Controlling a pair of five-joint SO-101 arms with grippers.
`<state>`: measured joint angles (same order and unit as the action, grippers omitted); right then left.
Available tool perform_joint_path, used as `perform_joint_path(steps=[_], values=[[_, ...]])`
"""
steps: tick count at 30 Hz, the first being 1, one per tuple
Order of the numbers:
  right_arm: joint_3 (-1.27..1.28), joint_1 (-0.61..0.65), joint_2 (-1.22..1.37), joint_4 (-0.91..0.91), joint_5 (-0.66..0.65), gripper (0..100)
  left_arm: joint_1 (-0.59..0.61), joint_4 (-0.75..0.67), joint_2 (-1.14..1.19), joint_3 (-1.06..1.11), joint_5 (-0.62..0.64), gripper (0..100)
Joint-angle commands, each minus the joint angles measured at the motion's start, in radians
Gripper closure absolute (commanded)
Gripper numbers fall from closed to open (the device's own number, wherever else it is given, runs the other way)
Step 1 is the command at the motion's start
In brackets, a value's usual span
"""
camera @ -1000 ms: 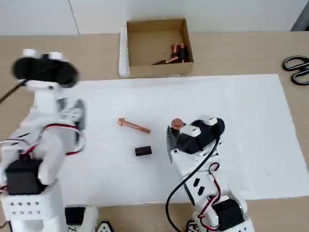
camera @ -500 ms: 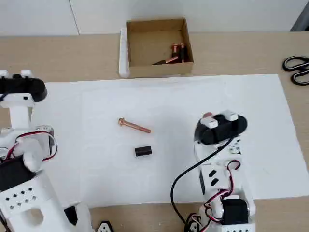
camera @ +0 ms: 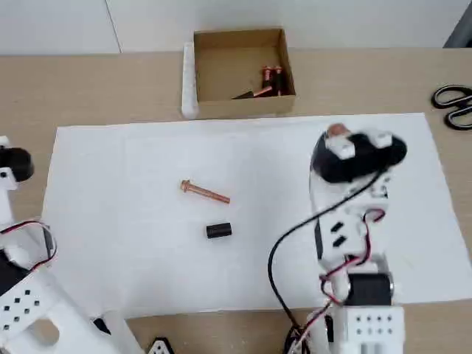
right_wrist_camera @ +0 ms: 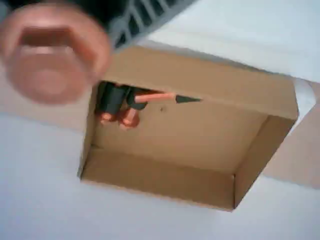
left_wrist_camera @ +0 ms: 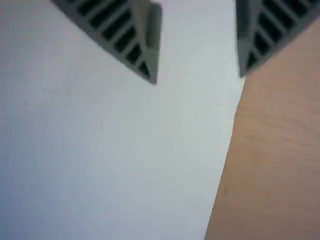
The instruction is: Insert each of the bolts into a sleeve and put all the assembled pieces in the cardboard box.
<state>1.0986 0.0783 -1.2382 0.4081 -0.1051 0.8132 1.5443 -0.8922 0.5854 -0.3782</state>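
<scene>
One loose bolt (camera: 204,192) and one sleeve (camera: 218,231) apart on white paper (camera: 147,162); three assembled pieces (camera: 271,77) in cardboard box (camera: 240,107). Right gripper (camera: 337,136) pinching second bolt (right_wrist_camera: 50,55); left gripper (left_wrist_camera: 197,77) spread.

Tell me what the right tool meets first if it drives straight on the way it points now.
Most likely the cardboard box: the right tool, gripping a bolt, faces its open inside. Whether it meets the near wall or the floor first is unclear.

Scissors (camera: 451,105) on table (camera: 110,88) beside white sheet (camera: 147,258)
</scene>
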Motion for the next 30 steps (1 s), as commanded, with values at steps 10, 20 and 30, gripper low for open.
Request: perform_joint_path(steps=[10, 20, 30], values=[[-0.836, 0.070, 1.038, -0.193, 0.135, 99.5, 0.078, 0.153, -0.018, -0.012, -0.005, 90], [-1.260, 0.203, 1.549, -0.460, 0.189, 99.4, 0.078, 0.157, -0.018, -0.012, -0.005, 90], [-1.536, 0.288, 1.972, -0.598, 0.189, 99.1, 0.080, 0.170, -0.020, -0.012, -0.006, 90]])
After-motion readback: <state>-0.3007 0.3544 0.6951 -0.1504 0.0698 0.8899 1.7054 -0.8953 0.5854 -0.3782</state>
